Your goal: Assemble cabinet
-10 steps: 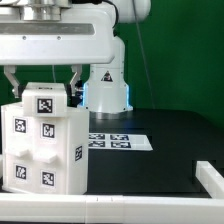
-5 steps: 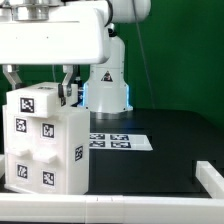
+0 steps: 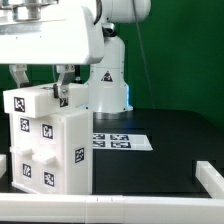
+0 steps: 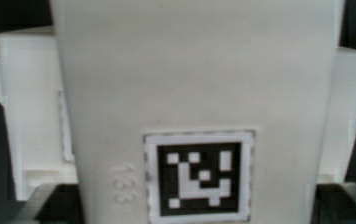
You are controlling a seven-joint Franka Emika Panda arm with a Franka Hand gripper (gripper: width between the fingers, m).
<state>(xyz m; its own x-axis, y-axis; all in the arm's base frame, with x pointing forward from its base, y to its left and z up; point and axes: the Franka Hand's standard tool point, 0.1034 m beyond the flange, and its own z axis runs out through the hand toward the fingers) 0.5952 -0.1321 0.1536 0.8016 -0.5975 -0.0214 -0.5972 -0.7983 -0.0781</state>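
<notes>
The cabinet's white box body [image 3: 50, 150], with several marker tags on its faces, stands on the black table at the exterior view's left. A smaller white cabinet piece [image 3: 35, 100] with a tag rests on top of it, slightly tilted. My gripper [image 3: 40, 85] comes down from above, one finger on each side of this top piece, and is shut on it. In the wrist view the same piece [image 4: 175, 90] and its tag [image 4: 201, 170] fill the span between the dark fingers [image 4: 38, 202] of the gripper [image 4: 193, 205].
The marker board [image 3: 120, 141] lies flat on the black table to the right of the cabinet. The robot base [image 3: 106, 85] stands behind it. White border rails run along the front edge [image 3: 120, 212] and the right side [image 3: 208, 178].
The gripper and the top piece have turned, staying in about the same place. The piece now sits tilted on the box. The jaws have kept the same width.
</notes>
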